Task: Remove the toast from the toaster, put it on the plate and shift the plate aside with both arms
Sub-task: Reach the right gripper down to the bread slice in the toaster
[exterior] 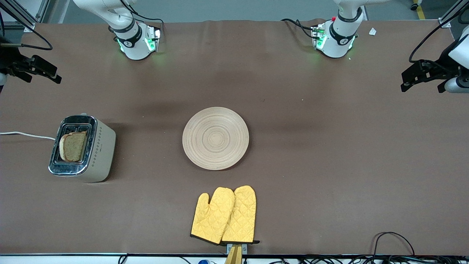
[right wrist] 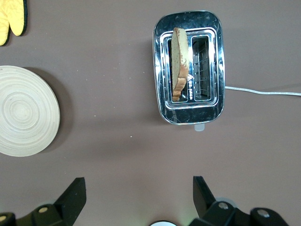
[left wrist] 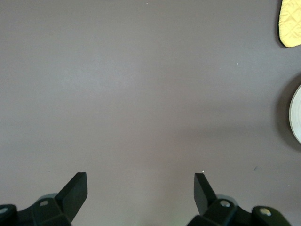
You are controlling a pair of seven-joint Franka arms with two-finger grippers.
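Both arms wait raised: left tool, right tool, jaws spread.

I see a big table with a brown cover. Two yellow oven mitts lie near its front edge. Black cables hang there too. Grey floor shows up top.

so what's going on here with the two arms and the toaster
Nothing is being handled yet. The toast stands in a slot of the toaster at the right arm's end of the table. The plate sits bare mid-table, with yellow oven mitts nearer the front camera. The right gripper hangs open near the toaster; the left gripper waits open over bare table at the left arm's end.
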